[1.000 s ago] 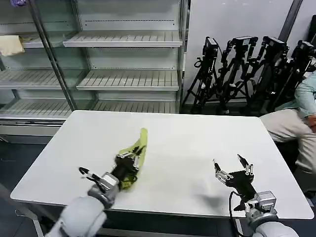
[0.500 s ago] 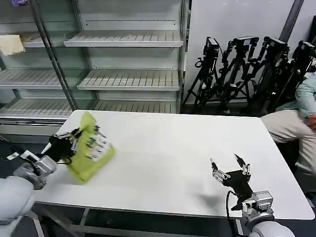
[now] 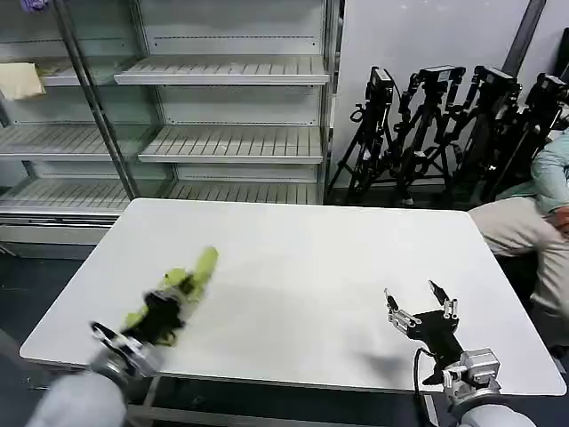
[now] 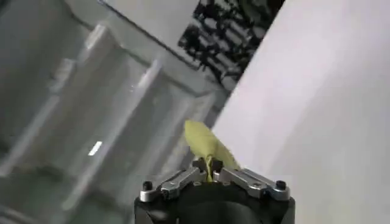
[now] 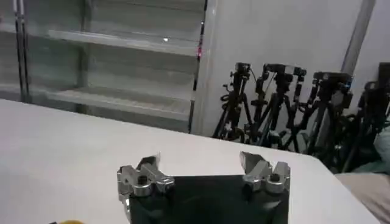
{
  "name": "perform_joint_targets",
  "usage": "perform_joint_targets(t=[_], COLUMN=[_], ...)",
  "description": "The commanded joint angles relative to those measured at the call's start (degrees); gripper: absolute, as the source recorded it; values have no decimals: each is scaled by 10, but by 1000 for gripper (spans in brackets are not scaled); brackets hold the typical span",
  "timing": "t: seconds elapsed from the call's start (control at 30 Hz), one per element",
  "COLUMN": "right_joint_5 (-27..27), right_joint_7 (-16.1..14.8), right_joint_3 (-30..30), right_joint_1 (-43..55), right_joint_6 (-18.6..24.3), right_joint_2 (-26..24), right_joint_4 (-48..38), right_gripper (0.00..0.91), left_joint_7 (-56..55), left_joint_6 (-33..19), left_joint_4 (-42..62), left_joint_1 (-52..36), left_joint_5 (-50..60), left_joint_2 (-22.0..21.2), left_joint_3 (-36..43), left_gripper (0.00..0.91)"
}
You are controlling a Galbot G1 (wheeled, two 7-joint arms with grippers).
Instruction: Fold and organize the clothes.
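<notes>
The clothes, a lime-green T-shirt (image 3: 182,283), hang bunched in a narrow strip over the table's front left part. My left gripper (image 3: 164,307) is shut on the shirt partway along; in the left wrist view the green fabric (image 4: 206,145) is pinched between the closed tips of the left gripper (image 4: 209,165). My right gripper (image 3: 416,307) hovers open above the table's front right area with nothing between its fingers, and the right wrist view shows the right gripper (image 5: 201,164) with its jaws wide apart.
The white table (image 3: 320,258) spreads bare between the two arms. Metal shelving (image 3: 222,142) stands behind it, with a pale cream cloth (image 3: 20,80) on a left shelf. Black tripods (image 3: 444,124) stand at the back right. A seated person (image 3: 533,213) is at the right edge.
My left arm swung the shirt from the table's middle out to the far left edge, then back toward the front left. The shirt went from bunched to spread and back to bunched. My right gripper barely moved.
</notes>
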Motion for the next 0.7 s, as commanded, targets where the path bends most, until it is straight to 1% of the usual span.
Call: perform_joint_targets(t=[0.03,0.1,0.13,0.2,0.27,0.3,0.33,0.37,0.4,0.43,0.47,0.53,0.63,0.7], right_joint_5=[4,5,5,5,7,6,6,6,8,9,14,24,24,24], right_joint_7=[-1,-9,-12,-15,-26,-34,-49,-50,-46,-45,-47,-44,-43,-43], right_joint_3=[13,22,25,30,34,35,38,38,35,34,32,29,27,23], right_joint_1=[-12,-9,-5,7,26,29,41,46,53,58,63,67,75,80], right_joint_6=[2,8,14,21,29,26,20,17,4,-1,10,34,31,31], right_joint_2=[-8,-16,-21,-29,-39,-41,-44,-45,-45,-44,-45,-45,-44,-43], right_joint_4=[7,6,5,1,-7,-10,-15,-17,-19,-21,-26,-36,-43,-48], right_gripper=[907,907,907,907,907,907,907,907,907,907,907,907,907,907], left_joint_7=[-153,-174,-178,-197,-208,-210,-209,-210,-212,-214,-211,-214,-227,-220], left_joint_6=[32,53,61,81,96,99,99,99,99,100,100,99,96,80], left_joint_4=[35,51,53,66,86,91,101,105,111,116,121,122,113,97], left_joint_1=[-91,-128,-142,-164,-198,-202,-208,-209,-211,-212,-213,-221,-241,-251], left_joint_5=[-144,-202,-205,-247,-270,-270,-270,-276,-282,-283,-285,-315,-365,-406], left_joint_2=[-181,-203,-210,-223,-239,-241,-246,-252,-257,-262,-266,-275,-281,-272], left_joint_3=[206,214,217,236,256,260,270,277,282,285,286,285,268,242], left_gripper=[10,10,10,10,10,10,10,10,10,191,907,907,907,907])
